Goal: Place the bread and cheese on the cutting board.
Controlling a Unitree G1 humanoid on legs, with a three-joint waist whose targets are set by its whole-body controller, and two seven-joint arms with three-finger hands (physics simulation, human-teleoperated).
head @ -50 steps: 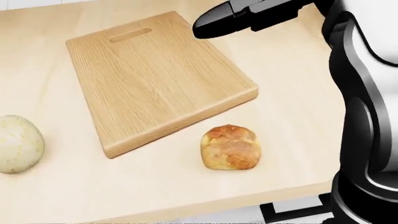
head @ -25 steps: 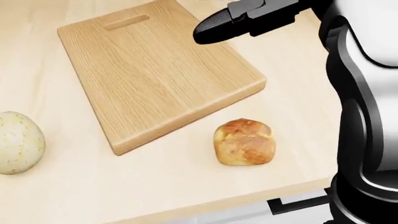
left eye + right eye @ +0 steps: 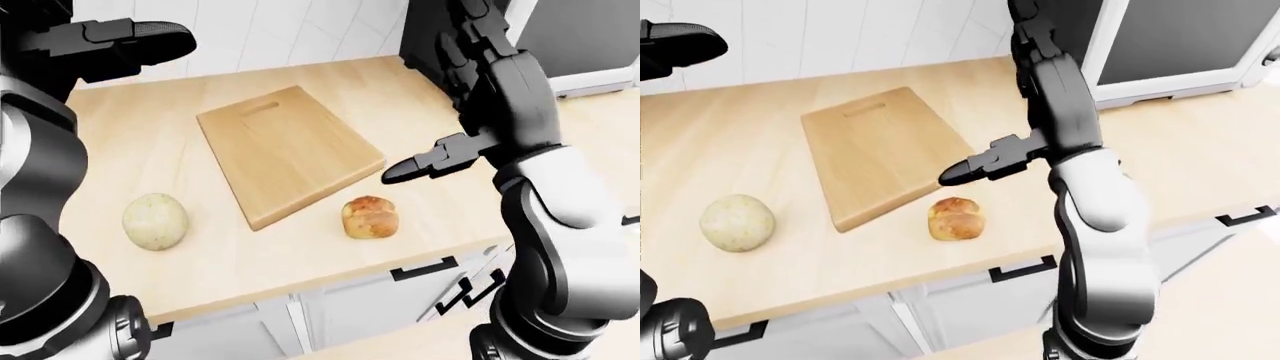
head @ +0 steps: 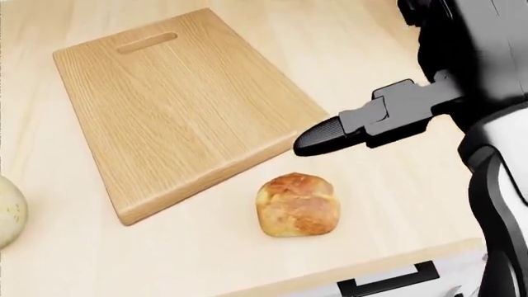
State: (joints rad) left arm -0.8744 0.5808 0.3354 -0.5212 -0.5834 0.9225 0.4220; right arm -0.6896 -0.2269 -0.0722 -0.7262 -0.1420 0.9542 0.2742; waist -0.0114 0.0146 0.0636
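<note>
A wooden cutting board (image 4: 177,105) with a handle slot lies bare on the light wood counter (image 4: 396,204). The golden bread roll (image 4: 299,205) sits just off the board's lower right corner, near the counter edge. The pale round cheese (image 3: 155,221) rests to the left of the board. My right hand (image 4: 317,141) hovers open just above and right of the bread, fingers stretched towards the back, touching nothing. My left hand (image 3: 135,39) is raised high at the top left of the left-eye view, open and holding nothing.
The counter's edge runs close below the bread, with white cabinet fronts and black handles (image 3: 425,268) under it. A dark appliance (image 3: 1170,37) stands at the top right. A white tiled wall (image 3: 260,30) backs the counter.
My right hand has dropped from over the board's top right corner to just beside the bread. The head view shifted slightly; bread, cheese and board stayed put.
</note>
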